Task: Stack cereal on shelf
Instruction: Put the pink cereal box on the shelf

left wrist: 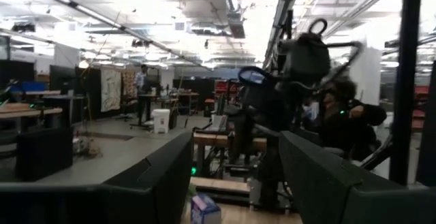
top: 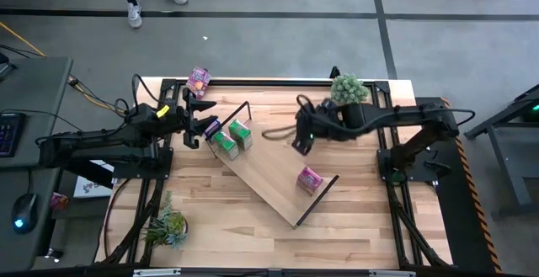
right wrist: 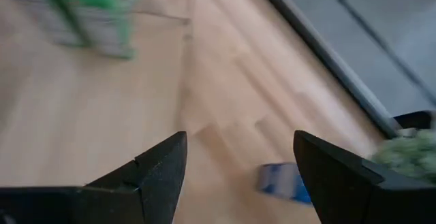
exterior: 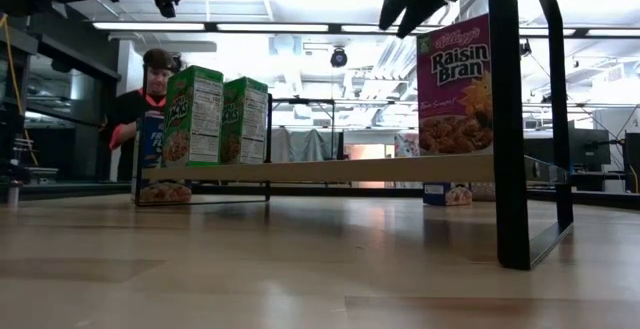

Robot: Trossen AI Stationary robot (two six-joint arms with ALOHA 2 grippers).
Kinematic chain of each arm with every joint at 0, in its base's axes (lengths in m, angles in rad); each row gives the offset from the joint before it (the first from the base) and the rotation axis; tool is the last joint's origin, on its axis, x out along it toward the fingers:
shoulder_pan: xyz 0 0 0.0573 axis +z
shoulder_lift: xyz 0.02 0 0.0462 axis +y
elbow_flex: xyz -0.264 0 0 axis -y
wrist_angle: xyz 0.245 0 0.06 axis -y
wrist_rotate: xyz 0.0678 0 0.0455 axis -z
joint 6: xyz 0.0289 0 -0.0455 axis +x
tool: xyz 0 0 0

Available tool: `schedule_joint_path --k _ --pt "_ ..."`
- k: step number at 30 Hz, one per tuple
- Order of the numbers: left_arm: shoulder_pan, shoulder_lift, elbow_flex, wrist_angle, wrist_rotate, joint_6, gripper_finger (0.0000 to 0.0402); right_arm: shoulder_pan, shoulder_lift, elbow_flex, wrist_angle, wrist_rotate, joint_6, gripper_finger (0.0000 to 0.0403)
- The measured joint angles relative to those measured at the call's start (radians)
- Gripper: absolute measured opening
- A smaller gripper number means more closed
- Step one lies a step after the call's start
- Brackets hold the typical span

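My left fingers (top: pixel 205 119) are spread wide and hold nothing — they hang above the tabletop (top: pixel 210 218) at the near end of the shelf (top: pixel 274 176), with a blue cereal box (top: pixel 210 128) just below their tips. Two green cereal boxes (top: pixel 232 137) stand upright side by side on the shelf just past those fingers. My right fingers (top: pixel 298 141) are wide apart too, empty, hovering over the shelf's middle — the green pair sits off to one side of them, and a blue box (right wrist: pixel 283 182) lies on the wood between and beyond them. A pink Raisin Bran box (top: pixel 309 178) stands upright on the shelf's far end, well apart from both sets of fingers. Another pink box (top: pixel 199 81) rests at the tabletop's edge behind my left fingers.
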Motion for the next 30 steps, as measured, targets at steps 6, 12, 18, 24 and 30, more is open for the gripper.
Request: schedule_joint_path --k 6,12,18,24,30 --pt "0.0 0.0 0.0 -0.093 -0.221 0.024 0.0209 -0.153 0.0 0.0 0.006 0.02 -0.104 0.0262" --pt "0.086 0.05 0.157 -0.364 -0.697 0.118 0.0208 -0.253 0.0 0.0 0.084 -0.012 -0.188 0.0262" --pt "0.306 0.222 0.364 -0.808 -0.749 -0.018 0.0173 -0.287 0.0 0.0 0.174 -0.092 -0.264 0.0262" --pt "0.468 0.383 0.291 -0.873 -0.754 -0.128 0.0081 -0.287 0.0 0.0 0.175 -0.096 -0.307 0.0262" --pt "0.54 0.431 0.118 -0.639 -0.721 -0.217 0.001 -0.287 0.0 0.0 0.174 -0.096 -0.33 0.0262"
